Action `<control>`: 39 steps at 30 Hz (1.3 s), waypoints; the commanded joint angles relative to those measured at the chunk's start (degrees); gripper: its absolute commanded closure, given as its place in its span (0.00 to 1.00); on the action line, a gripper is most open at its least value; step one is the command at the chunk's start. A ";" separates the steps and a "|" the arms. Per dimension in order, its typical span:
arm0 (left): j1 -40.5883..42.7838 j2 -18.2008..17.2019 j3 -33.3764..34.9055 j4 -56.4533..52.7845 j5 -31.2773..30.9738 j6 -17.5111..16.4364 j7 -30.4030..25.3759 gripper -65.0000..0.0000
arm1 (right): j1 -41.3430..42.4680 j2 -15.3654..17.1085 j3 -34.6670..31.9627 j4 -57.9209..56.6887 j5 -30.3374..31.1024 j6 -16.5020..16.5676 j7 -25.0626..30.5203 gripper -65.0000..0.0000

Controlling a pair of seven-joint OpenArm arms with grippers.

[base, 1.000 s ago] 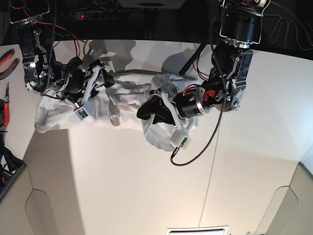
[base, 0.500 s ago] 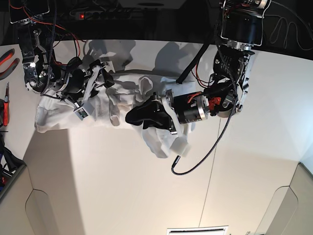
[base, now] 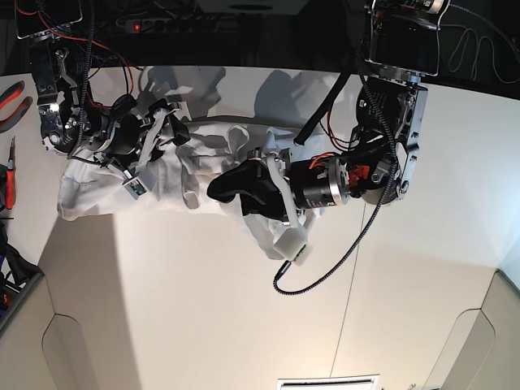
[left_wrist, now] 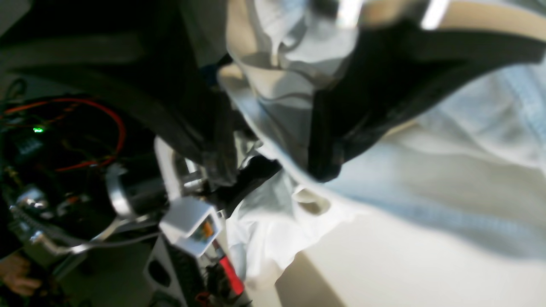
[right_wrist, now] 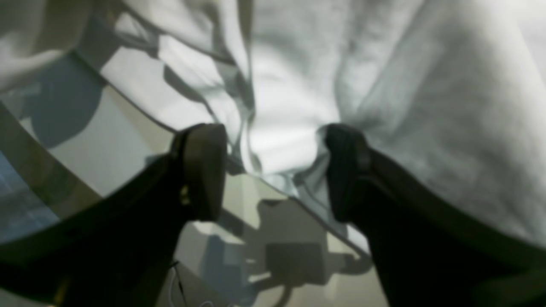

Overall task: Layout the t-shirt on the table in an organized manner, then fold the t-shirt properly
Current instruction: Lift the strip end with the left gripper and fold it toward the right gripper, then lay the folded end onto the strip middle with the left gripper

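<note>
The white t-shirt (base: 97, 191) lies crumpled across the far left and middle of the table (base: 244, 309). My right gripper (base: 180, 123) hovers over its upper part. In the right wrist view this gripper (right_wrist: 275, 170) stands open, with a wrinkled edge of the t-shirt (right_wrist: 384, 85) lying between the two dark fingers (right_wrist: 204, 170). My left gripper (base: 223, 188) is raised over the shirt's middle, pointing left. The left wrist view is blurred. There the left gripper (left_wrist: 273, 170) has its fingers apart, and a fold of t-shirt (left_wrist: 426, 179) runs through the gap.
Red-handled pliers (base: 12, 97) and another red tool (base: 8, 183) lie at the table's left edge. A black cable (base: 325, 268) loops from the left wrist back up to the arm. A dark seam line (base: 349, 284) runs down the tabletop. A power strip (base: 187, 24) sits behind the table.
The left gripper has risen over the shirt, and its fingers have spread wider. The right arm has not moved.
</note>
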 commanded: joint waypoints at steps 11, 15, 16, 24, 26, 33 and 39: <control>-1.07 0.50 1.01 1.03 -3.08 -0.71 -2.38 0.51 | 0.61 0.48 0.37 0.81 0.68 0.07 0.85 0.45; -1.07 0.48 5.31 1.03 6.34 -0.71 -5.42 0.50 | 0.61 0.48 0.37 0.81 0.68 0.07 0.85 0.45; -1.07 0.48 6.62 1.03 7.91 -0.71 -5.99 0.46 | 0.61 0.48 0.37 0.81 0.68 0.07 0.85 0.45; -1.11 0.50 14.32 1.03 13.92 -0.71 -13.09 0.42 | 0.61 0.48 0.37 0.81 0.66 0.07 0.85 0.45; -1.16 0.83 14.10 1.03 13.25 -0.71 -13.07 0.42 | 0.61 0.48 0.37 0.81 0.66 0.07 0.83 0.45; -4.79 0.83 14.08 1.16 5.25 -0.71 -11.63 0.42 | 0.61 0.48 0.37 0.81 0.66 0.07 0.83 0.45; -7.30 0.81 14.10 1.16 5.35 -0.71 -7.87 0.42 | 0.61 0.48 0.37 0.81 0.66 0.07 0.81 0.45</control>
